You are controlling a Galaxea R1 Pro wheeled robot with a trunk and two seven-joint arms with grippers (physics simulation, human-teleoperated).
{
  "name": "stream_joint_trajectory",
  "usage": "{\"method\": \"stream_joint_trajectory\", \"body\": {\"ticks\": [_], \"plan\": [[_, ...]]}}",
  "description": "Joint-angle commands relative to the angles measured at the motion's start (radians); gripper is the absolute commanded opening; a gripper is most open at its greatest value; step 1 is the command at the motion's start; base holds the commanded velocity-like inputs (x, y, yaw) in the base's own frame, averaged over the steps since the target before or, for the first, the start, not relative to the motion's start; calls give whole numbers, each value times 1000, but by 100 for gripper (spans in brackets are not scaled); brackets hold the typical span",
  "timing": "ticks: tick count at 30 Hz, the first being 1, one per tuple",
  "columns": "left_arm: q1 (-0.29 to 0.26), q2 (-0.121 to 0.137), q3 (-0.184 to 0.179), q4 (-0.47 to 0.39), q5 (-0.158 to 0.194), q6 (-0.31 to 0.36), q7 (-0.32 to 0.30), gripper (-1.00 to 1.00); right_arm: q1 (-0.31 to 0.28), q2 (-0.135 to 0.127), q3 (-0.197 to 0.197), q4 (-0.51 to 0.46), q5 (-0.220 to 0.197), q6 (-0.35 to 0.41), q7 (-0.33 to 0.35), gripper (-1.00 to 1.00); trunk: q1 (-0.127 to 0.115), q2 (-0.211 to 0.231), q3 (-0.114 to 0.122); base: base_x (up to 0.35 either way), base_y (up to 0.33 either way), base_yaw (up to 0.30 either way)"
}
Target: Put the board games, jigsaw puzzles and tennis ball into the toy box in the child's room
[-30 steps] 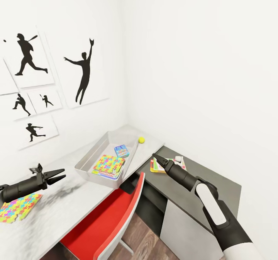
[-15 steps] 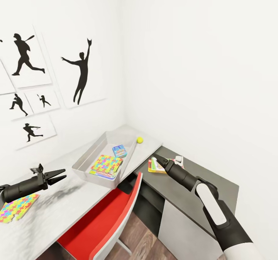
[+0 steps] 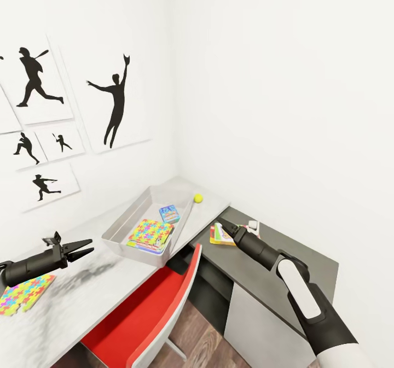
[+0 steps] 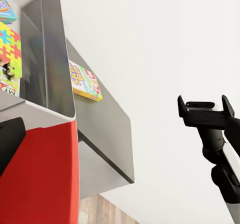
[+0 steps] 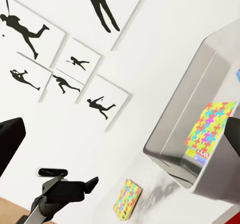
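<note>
The light-grey toy box [image 3: 130, 213] stands on the white table [image 3: 98, 286]. It holds a jigsaw puzzle [image 3: 150, 231] lying over a printed box, and a blue board game [image 3: 169, 213]. The tennis ball [image 3: 198, 198] rests on the table just beyond the box. A second jigsaw puzzle [image 3: 24, 293] lies at the table's near left. A yellow-red board game [image 3: 220, 237] sits on the dark cabinet top. My right gripper [image 3: 224, 225] hovers open well away from it, holding nothing. Over the table left of the toy box my left gripper [image 3: 83, 249] is open and empty.
A red chair [image 3: 148, 313] is tucked under the table below the toy box. The low dark-topped cabinet [image 3: 284, 258] meets the table's right end and carries the yellow-red board game. Silhouette pictures [image 3: 117, 103] hang on the wall behind.
The whole picture shifted slightly left and up early on, so the camera moved. Both arms keep their pose and both grippers stay open.
</note>
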State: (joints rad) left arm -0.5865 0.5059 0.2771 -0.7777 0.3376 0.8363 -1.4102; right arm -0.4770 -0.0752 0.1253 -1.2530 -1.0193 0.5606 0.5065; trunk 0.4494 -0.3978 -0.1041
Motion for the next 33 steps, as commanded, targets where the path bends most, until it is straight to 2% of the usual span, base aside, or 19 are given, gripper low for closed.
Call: {"method": "stream_joint_trajectory", "body": {"ticks": [1,12,33], "plan": [[-1,0,0,0,1,10,-3,100,-1,-1,1,0,-7,5,-1,100,1,-2,-2,0,0,0],[-1,2,6,0,1,13,-5,100,-1,0,1,1,-7,5,0,100,1,-2,-1,0,0,-14],[-1,2,7,0,3,17,-9,100,-1,-1,1,-3,-7,4,-1,100,1,-2,23,0,0,-187]]}}
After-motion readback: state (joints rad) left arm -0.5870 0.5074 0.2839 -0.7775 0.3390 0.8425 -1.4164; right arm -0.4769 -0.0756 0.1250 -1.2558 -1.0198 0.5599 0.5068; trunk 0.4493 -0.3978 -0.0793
